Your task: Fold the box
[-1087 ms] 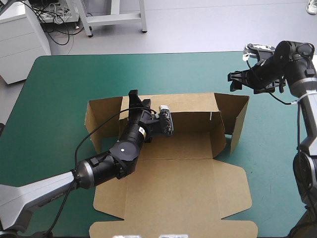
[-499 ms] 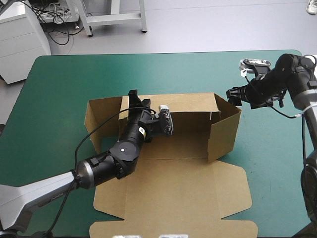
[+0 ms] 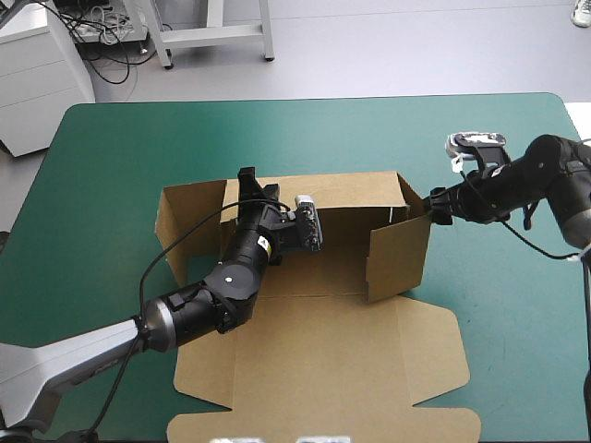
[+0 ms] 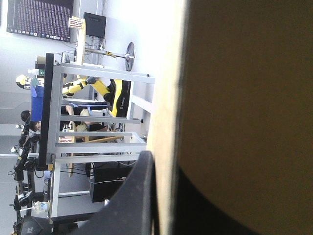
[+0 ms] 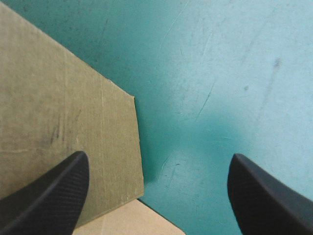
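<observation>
**Box part-raised at mid-table**

Left gripper (image 3: 247,177) clamps the back wall (image 3: 346,192) of the brown box (image 3: 332,355) (lid flat toward the near edge) on the teal-green cover (image 3: 120,157). Right gripper (image 3: 432,205), fingers spread, touches the upright right flap (image 3: 399,257).

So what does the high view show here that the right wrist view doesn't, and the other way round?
Only the high view shows the whole box: the back wall upright, the lid flat toward the table's near edge, the right side flap standing and angled inward, and the left gripper clamped on the back wall's top edge. Only the right wrist view shows that the right gripper is open, its fingers wide apart, one over brown board. Both show brown board of the box against the teal-green cover.
</observation>
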`<move>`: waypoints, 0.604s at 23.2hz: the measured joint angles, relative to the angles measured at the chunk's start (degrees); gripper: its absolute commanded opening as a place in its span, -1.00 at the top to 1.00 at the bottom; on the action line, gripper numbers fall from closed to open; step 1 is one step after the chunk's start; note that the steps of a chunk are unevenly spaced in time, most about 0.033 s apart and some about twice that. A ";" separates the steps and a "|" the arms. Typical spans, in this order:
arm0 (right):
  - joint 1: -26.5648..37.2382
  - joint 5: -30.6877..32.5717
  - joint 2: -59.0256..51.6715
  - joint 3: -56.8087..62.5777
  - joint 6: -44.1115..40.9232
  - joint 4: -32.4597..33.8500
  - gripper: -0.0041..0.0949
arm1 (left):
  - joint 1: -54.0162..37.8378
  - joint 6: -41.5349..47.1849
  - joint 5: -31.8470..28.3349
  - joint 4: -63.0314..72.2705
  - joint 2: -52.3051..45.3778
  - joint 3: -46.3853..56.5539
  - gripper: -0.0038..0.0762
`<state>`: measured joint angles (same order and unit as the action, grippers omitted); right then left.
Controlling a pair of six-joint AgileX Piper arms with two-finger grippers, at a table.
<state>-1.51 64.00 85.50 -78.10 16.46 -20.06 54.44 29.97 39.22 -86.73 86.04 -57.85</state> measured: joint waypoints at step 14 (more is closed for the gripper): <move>0.00 -8.84 -9.95 14.68 15.80 -11.41 -0.54 | 0.00 0.00 0.35 0.00 0.00 0.06 0.98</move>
<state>-1.51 55.17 75.56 -63.41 32.26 -31.48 54.44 29.97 39.57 -86.73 86.04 -57.78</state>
